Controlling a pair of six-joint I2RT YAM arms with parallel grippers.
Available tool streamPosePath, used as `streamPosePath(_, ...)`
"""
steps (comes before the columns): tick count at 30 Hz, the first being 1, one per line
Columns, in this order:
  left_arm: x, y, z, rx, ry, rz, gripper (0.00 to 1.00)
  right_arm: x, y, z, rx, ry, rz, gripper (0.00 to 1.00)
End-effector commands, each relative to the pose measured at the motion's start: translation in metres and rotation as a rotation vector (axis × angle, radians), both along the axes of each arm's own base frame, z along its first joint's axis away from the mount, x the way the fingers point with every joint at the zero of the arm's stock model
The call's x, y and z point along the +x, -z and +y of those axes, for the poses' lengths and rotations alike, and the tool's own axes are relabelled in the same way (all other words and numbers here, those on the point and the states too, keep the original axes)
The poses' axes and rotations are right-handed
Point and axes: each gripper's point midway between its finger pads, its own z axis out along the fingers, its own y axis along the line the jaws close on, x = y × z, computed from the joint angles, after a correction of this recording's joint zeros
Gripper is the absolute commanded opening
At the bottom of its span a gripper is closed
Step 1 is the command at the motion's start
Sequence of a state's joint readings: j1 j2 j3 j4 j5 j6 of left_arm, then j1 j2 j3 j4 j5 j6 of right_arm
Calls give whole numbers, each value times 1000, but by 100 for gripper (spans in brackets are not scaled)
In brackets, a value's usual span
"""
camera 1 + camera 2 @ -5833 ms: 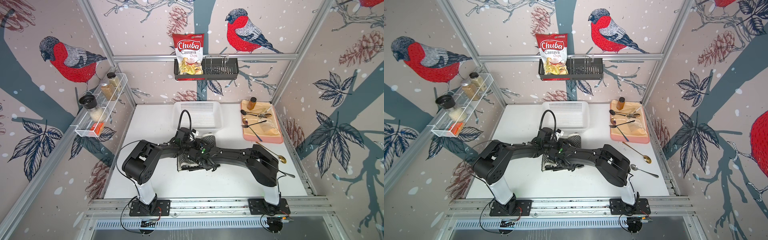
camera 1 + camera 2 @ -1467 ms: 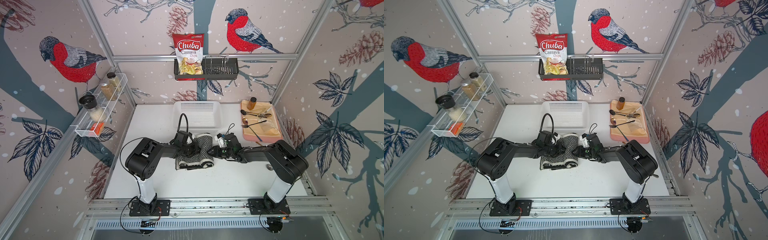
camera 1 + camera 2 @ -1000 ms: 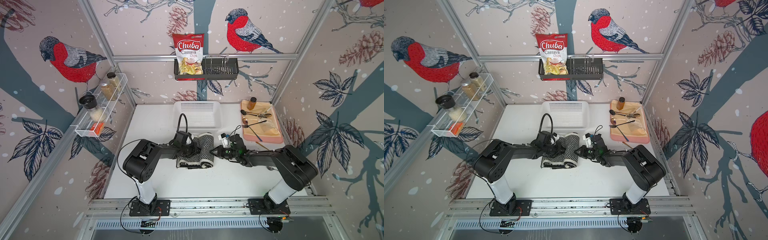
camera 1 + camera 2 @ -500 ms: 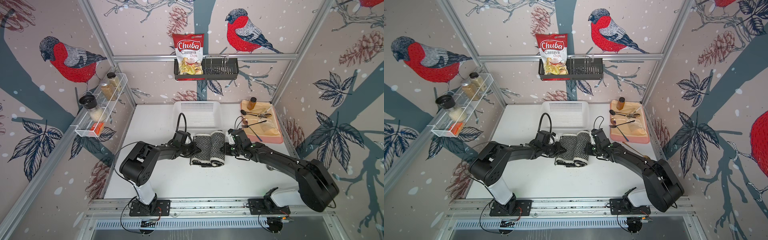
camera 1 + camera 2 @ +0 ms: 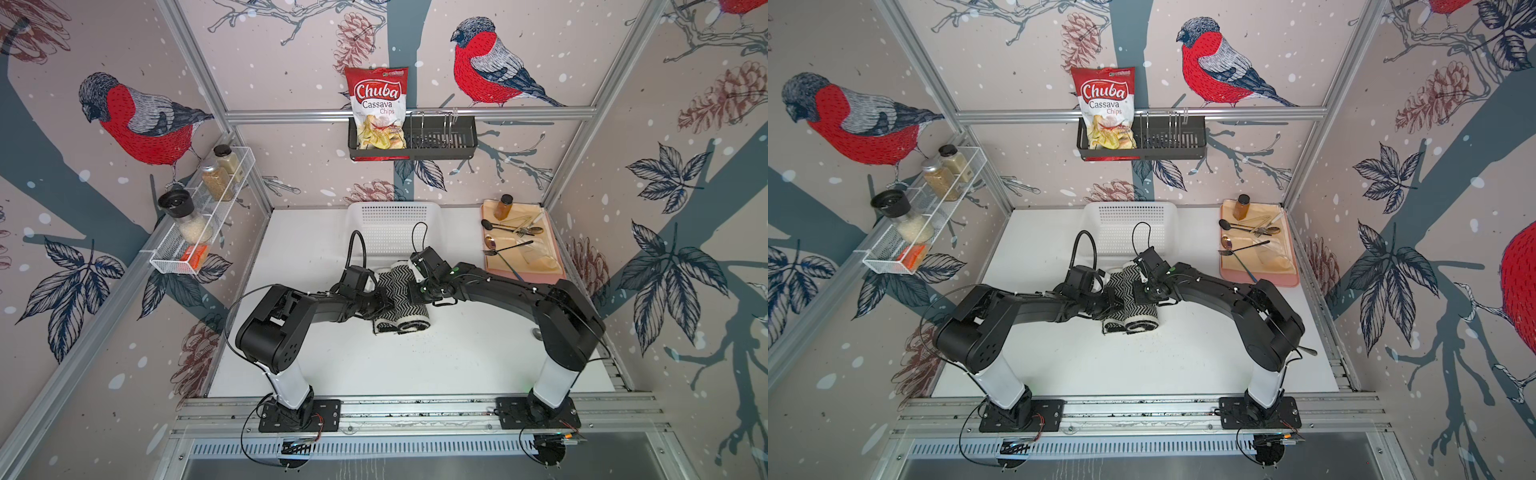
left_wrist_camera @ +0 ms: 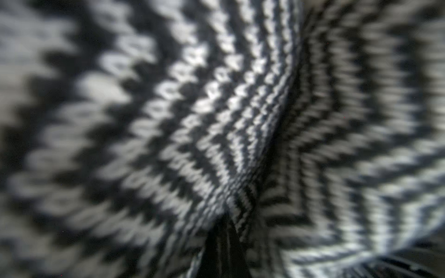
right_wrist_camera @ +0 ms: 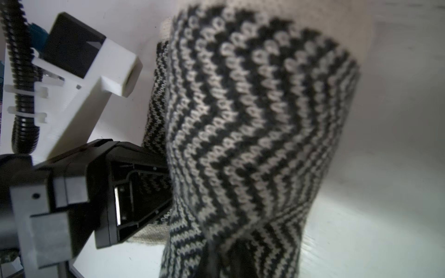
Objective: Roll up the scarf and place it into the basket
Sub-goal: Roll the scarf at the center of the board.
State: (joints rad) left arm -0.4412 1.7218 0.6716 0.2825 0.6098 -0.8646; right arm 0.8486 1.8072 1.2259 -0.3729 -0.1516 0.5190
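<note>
So here's where we're at: the scarf (image 5: 402, 305) is only partly rolled into a fat bundle, zigzag side out. It's mid-table just in front of the basket (image 5: 394, 216), not in it yet.

We've got it pinched from both sides. The left gripper (image 5: 381, 302) bites into the left part that isn't rolled in yet and the right gripper (image 5: 412, 287) into the roll's right flank, each with its fingers squeezed together on a fold of knit. In the left wrist view the cloth fills everything (blurry, honestly) and puckers down toward one dark spot, which is why we read it as a tight pinch.

We figure the two-sided grip is there so the left gripper can hold the scarf while the right one works the roll. The basket sits open side up right behind, so once the rolling's done, a short lift and a push forward should do it.

We can't tell if the roll is clear of the table (image 5: 415, 365). The risk we see is the loose outer flap at the near end flopping open.
</note>
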Motion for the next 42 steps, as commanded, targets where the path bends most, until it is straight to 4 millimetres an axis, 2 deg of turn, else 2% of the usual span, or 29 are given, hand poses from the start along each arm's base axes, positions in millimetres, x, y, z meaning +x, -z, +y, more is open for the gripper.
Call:
streamPosePath(1, -1, -4, 0, -18, 9, -12, 0, -6, 2, 24, 47, -52, 14, 5)
streamPosePath(3, 1, -7, 7, 2, -17, -16, 0, -10, 15, 27, 36, -60, 38, 5)
streamPosePath(8, 9, -27, 55, 272, -149, -74, 0, -16, 37, 28, 52, -61, 78, 5)
streamPosePath(10, 11, -40, 65, 315, -180, -104, 4, -15, 43, 28, 52, -64, 83, 5)
streamPosePath(12, 14, -52, 67, 321, -184, -128, 9, -15, 46, 30, 53, -66, 87, 5)
streamPosePath(15, 15, -65, 55, 242, -160, -172, 17, -15, 46, 32, 62, -69, 87, 5)
streamPosePath(18, 18, -57, 47, 221, -136, -157, 16, -14, 38, 33, 76, -71, 73, 6)
streamPosePath(20, 21, -51, 41, 191, -129, -161, 15, -16, 32, 34, 95, -77, 68, 12)
streamPosePath(22, 23, -44, 37, 172, -124, -149, 12, -19, 27, 33, 115, -81, 66, 22)
streamPosePath(24, 25, -34, 35, 190, -122, -134, 9, -20, 21, 31, 147, -78, 64, 41)
streamPosePath(25, 25, -28, 36, 201, -123, -121, 8, -20, 14, 29, 177, -76, 57, 47)
streamPosePath(29, 22, -9, 43, 247, -133, -81, 6, -10, -6, 2, 225, -16, 9, 60)
streamPosePath(34, 18, 3, 43, 255, -128, -52, 5, 4, 4, -27, 245, 12, 22, 62)
streamPosePath(37, 17, 4, 43, 251, -126, -50, 5, 10, 8, -31, 245, 4, 20, 62)
streamPosePath(40, 16, 3, 41, 240, -122, -49, 4, 13, 3, -29, 251, -10, 5, 63)
streamPosePath(42, 17, -7, 37, 209, -116, -69, 3, 12, -2, -25, 256, -26, -6, 63)
